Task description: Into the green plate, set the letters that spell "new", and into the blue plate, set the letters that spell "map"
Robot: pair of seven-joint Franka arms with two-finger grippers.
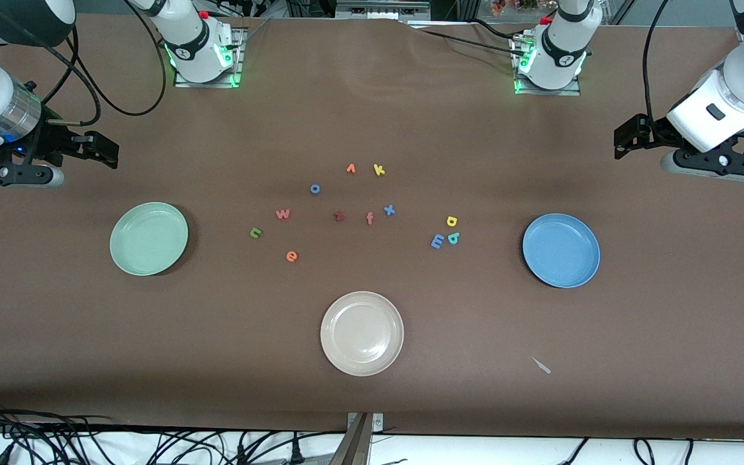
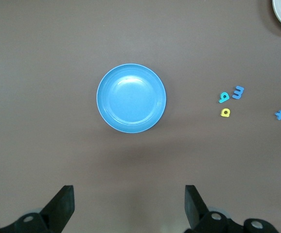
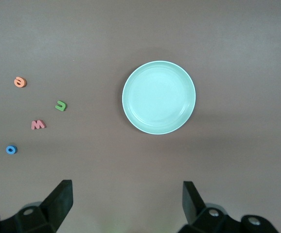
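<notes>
The green plate (image 1: 148, 238) lies toward the right arm's end of the table and the blue plate (image 1: 560, 250) toward the left arm's end; neither holds anything. Between them lie the green n (image 1: 255, 232), salmon w (image 1: 283, 214) and orange e (image 1: 291, 256). Closer to the blue plate sit the blue m (image 1: 437, 241), teal p (image 1: 453, 238) and yellow a (image 1: 451, 221). My left gripper (image 2: 129, 194) hangs open above bare table beside the blue plate (image 2: 131, 98). My right gripper (image 3: 127, 191) hangs open beside the green plate (image 3: 159, 97). Both are empty.
A beige-white plate (image 1: 361, 332) lies nearest the front camera. Other letters lie mid-table: dark red z (image 1: 339, 216), salmon f (image 1: 369, 218), blue x (image 1: 389, 210), yellow k (image 1: 379, 170), a blue o (image 1: 314, 188) and a small orange letter (image 1: 351, 168).
</notes>
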